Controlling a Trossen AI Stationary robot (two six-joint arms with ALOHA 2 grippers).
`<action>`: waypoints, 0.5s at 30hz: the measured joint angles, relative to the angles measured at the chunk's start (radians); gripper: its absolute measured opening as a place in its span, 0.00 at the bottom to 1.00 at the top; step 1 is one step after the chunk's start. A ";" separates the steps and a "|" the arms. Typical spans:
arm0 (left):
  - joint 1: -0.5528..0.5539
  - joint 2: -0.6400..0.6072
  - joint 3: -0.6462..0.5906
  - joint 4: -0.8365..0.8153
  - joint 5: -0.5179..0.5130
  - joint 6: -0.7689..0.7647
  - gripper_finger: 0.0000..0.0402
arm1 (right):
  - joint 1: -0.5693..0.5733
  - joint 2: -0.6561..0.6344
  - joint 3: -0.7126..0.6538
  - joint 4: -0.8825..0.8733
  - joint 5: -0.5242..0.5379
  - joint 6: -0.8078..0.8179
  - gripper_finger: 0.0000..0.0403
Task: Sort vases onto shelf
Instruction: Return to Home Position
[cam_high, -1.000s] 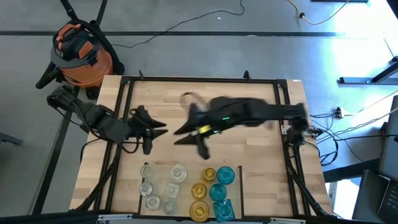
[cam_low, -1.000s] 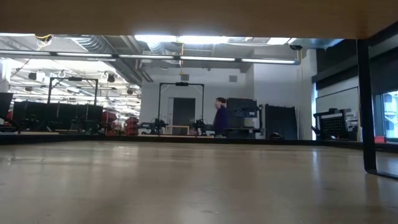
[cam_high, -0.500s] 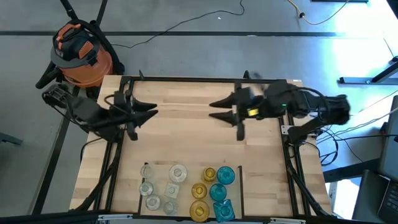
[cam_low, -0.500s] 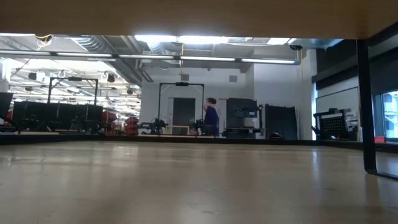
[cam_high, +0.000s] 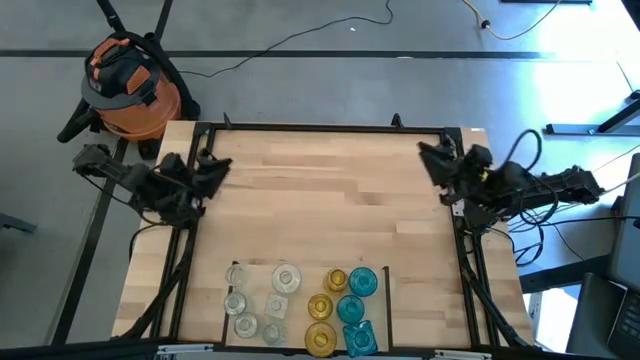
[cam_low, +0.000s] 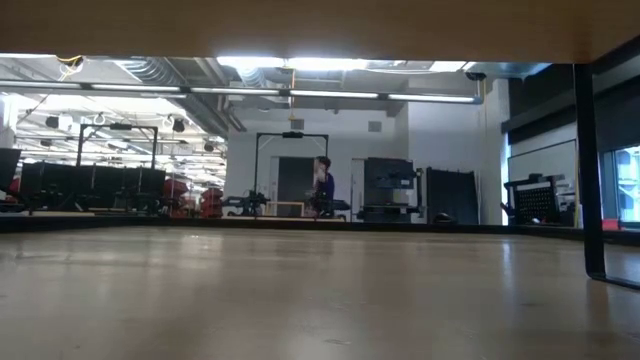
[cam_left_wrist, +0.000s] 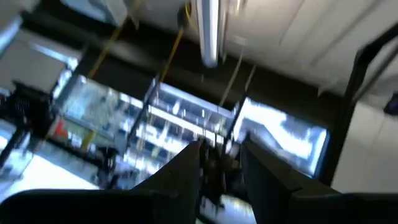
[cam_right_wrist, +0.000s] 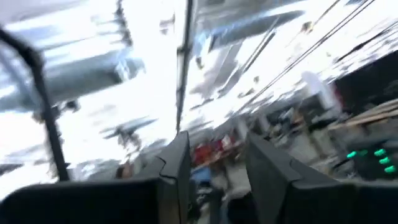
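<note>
Small translucent glass vases (cam_high: 285, 278), some clear, some amber-yellow, some teal-blue, stand upright on the flat pale-wood shelf (cam_high: 300, 296). Their mouths face up and their long axes are vertical, and each colour forms its own column. They sit well apart from both grippers, between the two crosswise. The left gripper (cam_high: 212, 168) hangs at the left side of the wooden table (cam_high: 330, 190) and the right gripper (cam_high: 432, 160) at its right side. Both have their fingers parted, grasping nothing.

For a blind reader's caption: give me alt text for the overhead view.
Small translucent glass vases, clear, amber-yellow and teal-blue, stand grouped by colour on the pale-wood shelf panel at the picture's bottom. The dark left arm and right arm sit folded at the table's sides.
</note>
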 joint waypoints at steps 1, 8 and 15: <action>0.006 -0.022 -0.040 0.070 0.004 0.026 0.28 | 0.000 -0.043 -0.047 0.034 0.023 -0.015 0.29; 0.022 -0.234 -0.254 0.279 0.037 0.083 0.28 | 0.000 -0.384 -0.249 0.026 0.087 -0.042 0.29; 0.022 -0.442 -0.365 0.228 -0.025 0.062 0.28 | -0.001 -0.728 -0.257 -0.400 0.189 -0.025 0.29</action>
